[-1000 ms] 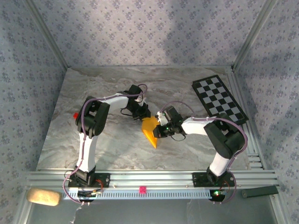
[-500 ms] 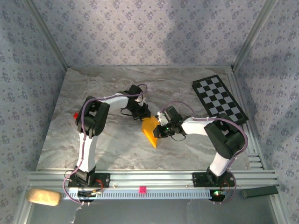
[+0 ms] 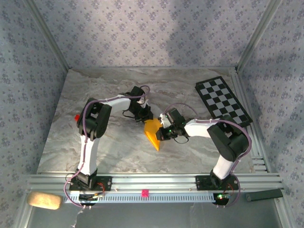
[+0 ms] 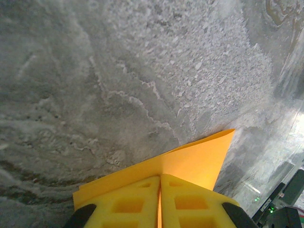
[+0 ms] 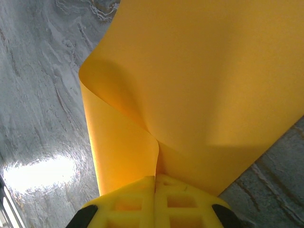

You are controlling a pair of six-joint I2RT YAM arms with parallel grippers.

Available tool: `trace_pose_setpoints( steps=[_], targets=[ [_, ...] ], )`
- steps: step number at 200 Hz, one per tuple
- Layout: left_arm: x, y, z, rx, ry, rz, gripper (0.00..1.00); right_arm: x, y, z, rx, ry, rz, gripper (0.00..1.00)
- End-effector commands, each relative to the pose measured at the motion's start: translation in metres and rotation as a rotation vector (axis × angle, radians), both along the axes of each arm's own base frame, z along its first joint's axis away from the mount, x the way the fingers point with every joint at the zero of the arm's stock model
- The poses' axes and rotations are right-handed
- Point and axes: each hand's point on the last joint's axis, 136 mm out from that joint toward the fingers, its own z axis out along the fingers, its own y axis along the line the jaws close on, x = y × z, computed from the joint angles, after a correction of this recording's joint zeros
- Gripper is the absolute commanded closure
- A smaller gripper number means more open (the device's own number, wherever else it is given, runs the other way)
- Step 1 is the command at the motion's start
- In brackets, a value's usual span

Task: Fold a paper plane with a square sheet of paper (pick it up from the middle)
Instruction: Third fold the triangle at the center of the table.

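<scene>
The square sheet of paper [image 3: 152,132] is an orange-yellow folded wedge at the middle of the table, its point toward the near edge. My left gripper [image 3: 147,118] is shut on its far edge; in the left wrist view the yellow jaws pinch the paper [image 4: 190,161] between them [image 4: 160,187]. My right gripper [image 3: 160,133] is shut on the sheet's right side; the right wrist view has the paper [image 5: 199,71] curling up out of the closed jaws [image 5: 155,183] in a soft bend. No finished paper plane is in view.
A black-and-white checkered board [image 3: 222,100] lies at the back right. A small red object [image 3: 76,117] sits beside the left arm. The marble tabletop [image 3: 118,147] is bounded by an aluminium rail [image 3: 152,181] at the near edge and patterned walls.
</scene>
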Motion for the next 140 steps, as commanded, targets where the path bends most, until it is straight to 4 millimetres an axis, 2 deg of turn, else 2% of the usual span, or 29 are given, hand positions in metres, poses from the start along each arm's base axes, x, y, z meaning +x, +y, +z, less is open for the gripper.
trace_pose_setpoints(
  steps=[1, 77, 117, 140],
  targets=[
    [-0.012, 0.017, -0.025, 0.111, 0.048, 0.019, 0.91, 0.002, 0.000, -0.003, -0.031, -0.002, -0.001, 1.00],
    [-0.010, 0.015, -0.022, 0.100, 0.040, 0.017, 0.90, 0.000, -0.003, -0.009, -0.048, 0.007, -0.003, 1.00],
    [0.000, 0.007, -0.004, 0.061, 0.007, 0.020, 0.88, -0.002, -0.004, -0.012, -0.052, 0.014, -0.003, 1.00],
    [0.011, 0.004, 0.012, 0.037, -0.030, 0.031, 0.83, -0.003, -0.005, -0.012, -0.054, 0.014, -0.004, 1.00]
  ],
)
